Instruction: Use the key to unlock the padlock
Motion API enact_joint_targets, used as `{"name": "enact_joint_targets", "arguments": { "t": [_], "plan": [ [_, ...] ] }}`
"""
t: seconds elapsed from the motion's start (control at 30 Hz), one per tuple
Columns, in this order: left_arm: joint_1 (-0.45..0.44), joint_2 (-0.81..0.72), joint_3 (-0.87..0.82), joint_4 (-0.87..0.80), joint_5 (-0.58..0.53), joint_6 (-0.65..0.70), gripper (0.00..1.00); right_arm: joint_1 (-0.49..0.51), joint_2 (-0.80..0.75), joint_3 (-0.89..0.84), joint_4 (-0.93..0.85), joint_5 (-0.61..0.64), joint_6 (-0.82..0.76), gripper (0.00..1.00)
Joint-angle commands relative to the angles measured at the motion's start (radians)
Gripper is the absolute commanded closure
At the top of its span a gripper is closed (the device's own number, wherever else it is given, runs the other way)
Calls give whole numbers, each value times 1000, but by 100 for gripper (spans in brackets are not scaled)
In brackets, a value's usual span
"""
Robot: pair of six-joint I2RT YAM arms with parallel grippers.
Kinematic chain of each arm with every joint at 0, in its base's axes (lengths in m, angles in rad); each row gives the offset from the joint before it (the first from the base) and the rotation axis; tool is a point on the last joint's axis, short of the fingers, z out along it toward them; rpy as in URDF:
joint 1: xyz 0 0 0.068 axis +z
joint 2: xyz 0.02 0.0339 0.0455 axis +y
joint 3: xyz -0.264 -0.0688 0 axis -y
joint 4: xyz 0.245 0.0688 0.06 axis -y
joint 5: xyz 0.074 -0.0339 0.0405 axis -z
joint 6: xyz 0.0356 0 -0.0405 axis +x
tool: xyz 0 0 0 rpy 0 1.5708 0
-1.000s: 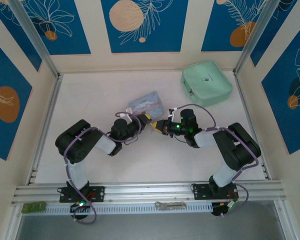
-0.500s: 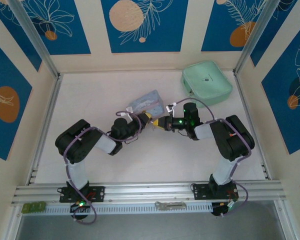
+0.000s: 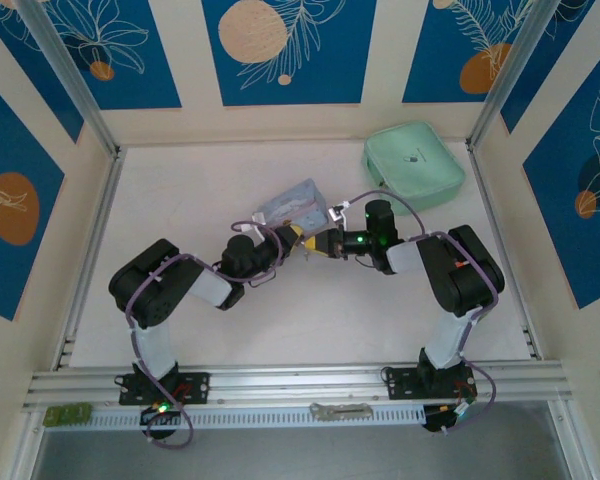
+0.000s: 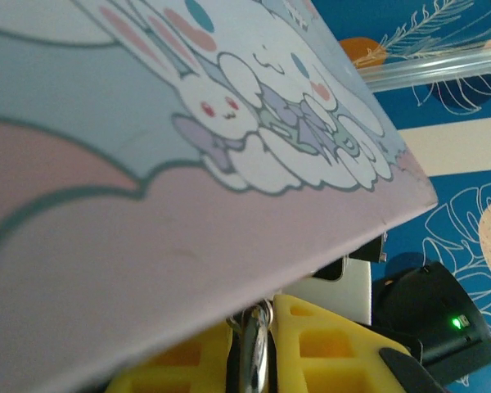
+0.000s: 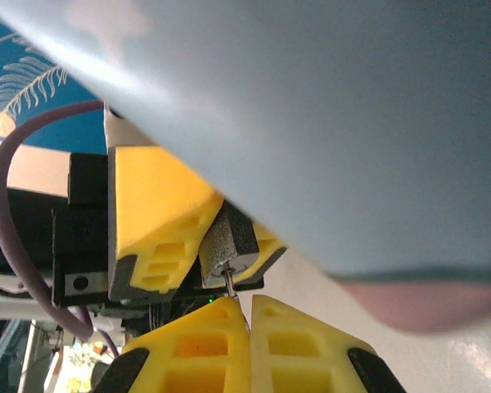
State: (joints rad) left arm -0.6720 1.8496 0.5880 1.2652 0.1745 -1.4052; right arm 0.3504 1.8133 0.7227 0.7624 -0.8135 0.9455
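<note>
The black padlock sits pinched between the yellow fingers of my left gripper, keyhole end facing the right gripper. Seen from the left wrist, its shiny metal shackle stands between the jaws of the left gripper. My right gripper is shut on the thin silvery key, whose tip touches the keyhole. In the top view the right gripper meets the left one nose to nose at mid-table.
The light-blue cartoon tin box lies just behind both grippers and looms over both wrist views. A mint-green case rests at the back right. Metal frame posts flank the table.
The right arm has turned its gripper a little, still nose to nose with the left gripper, holding the key to the padlock. The left arm has barely moved.
</note>
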Motion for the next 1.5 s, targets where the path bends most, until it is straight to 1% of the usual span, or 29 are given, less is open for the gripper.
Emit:
{"name": "enact_joint_targets", "arguments": {
  "t": [0.0,0.07,0.2,0.27,0.33,0.4,0.5,0.67,0.73,0.87,0.97,1.07,1.13,1.27,1.33,1.4,1.47],
  "plan": [
    [-74,-61,31,113,234,24,100,29,1,13,107,307,103,100],
    [-77,-57,37,112,236,28,100,44,1,5,130,345,130,100],
    [-86,-46,41,130,239,20,100,60,0,33,96,396,136,100],
    [-85,-46,31,139,232,17,100,57,3,55,62,397,138,100],
    [-86,-49,26,143,230,24,100,49,13,70,43,372,178,100],
    [-84,-52,30,143,242,49,100,37,24,65,66,345,257,100],
    [-74,-54,44,143,293,118,100,21,22,37,114,300,372,100],
    [-42,-68,61,143,387,176,100,-4,3,14,105,206,512,100],
    [-34,-75,71,143,417,191,100,-7,18,9,151,168,606,100],
    [-31,-73,91,143,451,200,100,1,74,-10,363,150,861,100],
    [-31,-68,93,143,452,205,100,10,119,-12,505,172,1034,100],
    [-30,-73,85,143,451,222,100,36,176,-21,638,235,1217,100],
    [-31,-73,74,143,447,236,100,60,190,-19,640,263,1309,100],
    [-31,-85,50,143,433,271,100,106,166,-23,640,375,1440,100],
    [-30,-91,45,143,436,286,100,124,142,-40,640,464,1519,100],
    [-31,-96,46,143,443,301,100,134,123,-38,640,534,1558,100],
    [-30,-105,51,143,456,312,100,137,122,-20,640,567,1587,100]
  ]
}}
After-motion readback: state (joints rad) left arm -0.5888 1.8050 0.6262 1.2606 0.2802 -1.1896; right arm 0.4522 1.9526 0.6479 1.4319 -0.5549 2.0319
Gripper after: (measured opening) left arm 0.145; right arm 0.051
